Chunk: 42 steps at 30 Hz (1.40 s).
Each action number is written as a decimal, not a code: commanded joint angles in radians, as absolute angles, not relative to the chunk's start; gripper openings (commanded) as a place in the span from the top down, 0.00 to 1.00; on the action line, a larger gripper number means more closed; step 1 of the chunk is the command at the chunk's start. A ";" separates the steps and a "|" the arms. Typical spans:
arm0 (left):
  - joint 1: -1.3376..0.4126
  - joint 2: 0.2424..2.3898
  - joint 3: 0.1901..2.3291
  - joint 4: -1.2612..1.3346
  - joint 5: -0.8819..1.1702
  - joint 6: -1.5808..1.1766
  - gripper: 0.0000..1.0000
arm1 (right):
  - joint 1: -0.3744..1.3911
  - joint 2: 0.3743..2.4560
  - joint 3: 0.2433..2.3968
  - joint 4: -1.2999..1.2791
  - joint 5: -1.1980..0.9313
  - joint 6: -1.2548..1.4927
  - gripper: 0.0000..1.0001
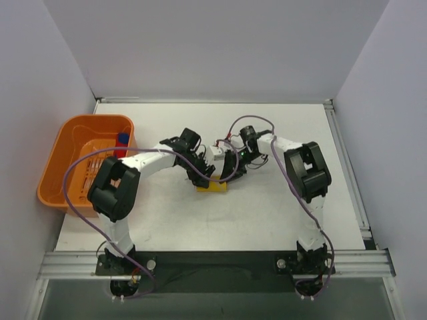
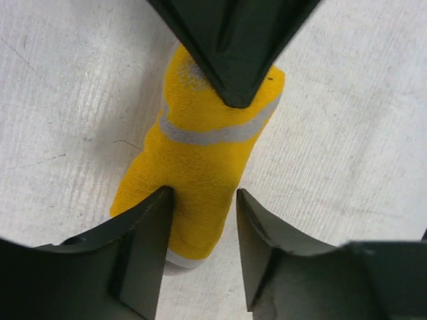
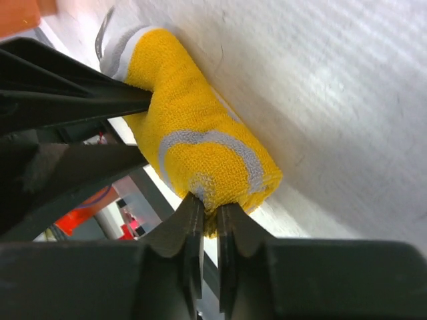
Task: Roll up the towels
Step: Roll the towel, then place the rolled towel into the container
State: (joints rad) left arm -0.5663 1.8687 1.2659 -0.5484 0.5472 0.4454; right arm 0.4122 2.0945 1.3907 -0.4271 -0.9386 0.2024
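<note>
- left wrist: yellow towel [image 2: 200, 153] far end covered by right gripper [image 2: 235, 97], near end hidden behind a left gripper [image 2: 202, 200] finger
- right wrist: pinched towel edge hidden between right gripper's fingers; clutter past the table [image 3: 347, 80] edge is blurred
- top: towel mostly under both grippers, only a sliver shows
- red and blue bit [image 1: 122, 141] in orange tub [image 1: 67, 143]: too small to identify; tub partly behind left arm [image 1: 113, 190]

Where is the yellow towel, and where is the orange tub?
yellow towel [image 2: 200, 167]: left wrist view, middle of the roll.
orange tub [image 1: 57, 163]: top external view, its left wall.
</note>
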 commanded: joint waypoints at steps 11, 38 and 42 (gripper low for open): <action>-0.626 1.634 1.102 -0.522 0.428 0.836 0.25 | 0.399 2.203 1.482 -0.446 -1.021 0.230 1.00; -0.695 1.868 1.155 -0.388 0.423 1.049 0.27 | 0.382 2.269 1.525 -0.445 -1.118 0.281 1.00; -0.690 1.919 1.218 -0.468 0.402 1.034 0.27 | 0.359 2.293 1.562 -0.445 -1.129 0.287 1.00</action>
State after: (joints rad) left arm -0.6903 1.8687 1.1736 -0.3538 0.3779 1.0393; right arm 0.3714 2.2627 1.5181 -0.4305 -1.1225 0.2890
